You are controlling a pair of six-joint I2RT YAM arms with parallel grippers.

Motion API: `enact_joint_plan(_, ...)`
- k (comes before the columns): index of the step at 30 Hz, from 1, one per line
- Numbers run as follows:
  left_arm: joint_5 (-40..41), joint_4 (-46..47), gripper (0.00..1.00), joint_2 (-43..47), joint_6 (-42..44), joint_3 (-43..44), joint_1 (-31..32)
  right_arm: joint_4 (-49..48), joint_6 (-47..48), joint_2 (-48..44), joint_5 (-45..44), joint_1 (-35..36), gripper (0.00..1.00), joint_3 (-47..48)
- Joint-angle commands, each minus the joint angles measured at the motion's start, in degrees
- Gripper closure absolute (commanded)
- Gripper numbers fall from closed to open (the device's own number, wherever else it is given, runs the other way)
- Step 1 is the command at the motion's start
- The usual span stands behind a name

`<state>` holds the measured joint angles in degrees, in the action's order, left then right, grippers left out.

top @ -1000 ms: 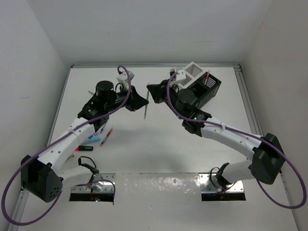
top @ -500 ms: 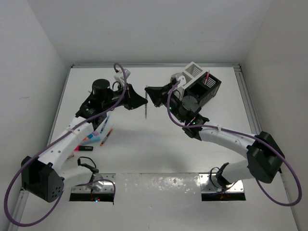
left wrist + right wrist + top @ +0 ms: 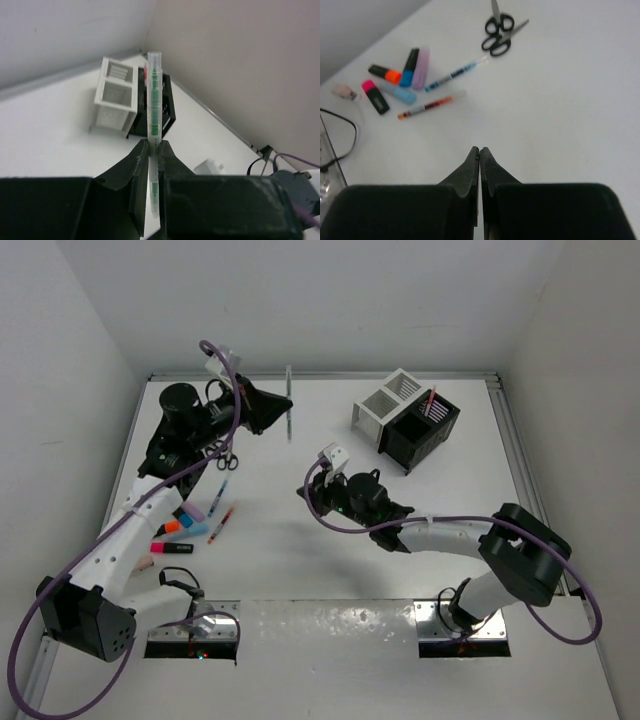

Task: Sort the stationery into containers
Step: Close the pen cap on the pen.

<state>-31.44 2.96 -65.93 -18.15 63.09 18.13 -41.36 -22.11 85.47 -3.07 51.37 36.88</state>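
Above the far-left tabletop (image 3: 270, 570), a green pen (image 3: 154, 100) is clenched in the left jaws, apparently upright and crosswise to the fingers, with most of its barrel above the grip. The joined white box (image 3: 116, 107) and black box (image 3: 432, 440) sit well apart to its right near the far edge, a red pen (image 3: 430, 402) standing in the black one. The right jaws, pressed together on nothing, hang over mid-tabletop, nearer than the line from pen to boxes and seemingly not blocking it. Scissors (image 3: 497, 32), highlighters (image 3: 402, 75) and two pens (image 3: 455, 75) lie loose at left.
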Motion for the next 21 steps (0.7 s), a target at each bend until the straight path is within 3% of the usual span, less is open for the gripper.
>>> enact_joint_plan(1, 0.2, 3.4, 1.0, 1.3, 3.6, 2.2, 0.1, -0.6, 0.8, -0.4, 0.7, 0.4, 1.0, -0.3)
enact_joint_plan(9, 2.4, -0.1, 1.0, 2.6, 7.5, 0.5, 0.0, 3.8, 2.1, -4.5, 0.5, -3.1, 1.0, 0.5)
enact_joint_plan(10, 2.9, -0.7, 1.0, 2.7, 8.8, 0.5, 0.1, 7.3, 2.7, -5.3, 0.9, -3.7, 0.96, 0.9)
enact_joint_plan(11, 4.0, -1.7, 1.0, 2.9, 10.2, 0.2, 0.1, 11.0, 4.1, -7.1, 1.3, -5.1, 0.82, 2.0)
enact_joint_plan(14, 5.2, -2.8, 1.0, 3.4, 13.0, -0.9, 0.3, 15.4, 7.1, -11.5, 2.3, -8.2, 0.58, 4.9)
enact_joint_plan(17, 5.3, -5.6, 1.0, 4.1, 15.5, -2.7, 0.8, 20.6, 10.1, -14.8, 2.8, -10.4, 0.46, 10.3)
enact_joint_plan(21, 5.8, -5.9, 1.0, 5.2, 19.8, -4.6, 2.5, 25.7, 11.8, -15.6, 7.8, -10.9, 0.4, 18.1)
